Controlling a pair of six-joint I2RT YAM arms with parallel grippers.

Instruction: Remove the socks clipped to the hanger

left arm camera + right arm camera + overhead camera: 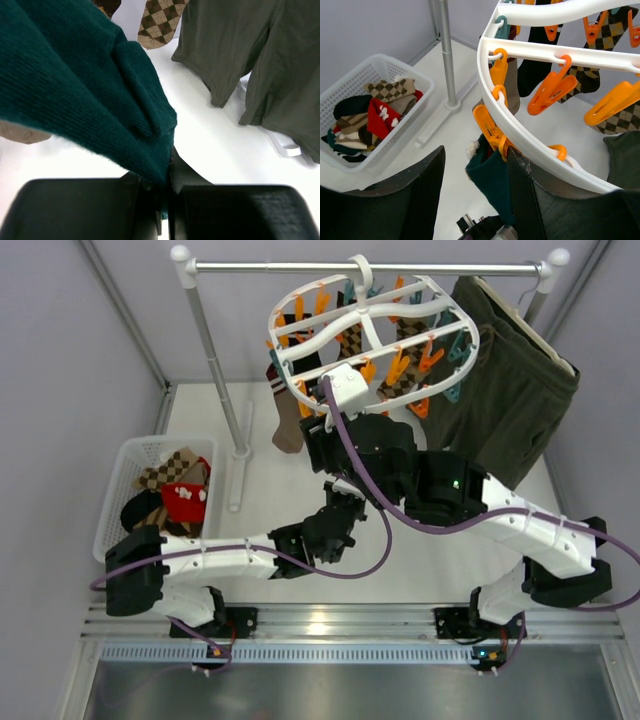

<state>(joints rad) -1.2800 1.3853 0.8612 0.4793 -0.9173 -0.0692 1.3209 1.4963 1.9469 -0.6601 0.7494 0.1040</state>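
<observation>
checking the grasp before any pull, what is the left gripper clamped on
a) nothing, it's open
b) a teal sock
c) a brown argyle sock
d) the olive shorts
B: in the left wrist view the left gripper is shut on the teal sock, while the olive shorts and the argyle sock hang apart, further back.

Grey walls (60,360) — white tabletop (275,485), steel rail (270,267).
</observation>
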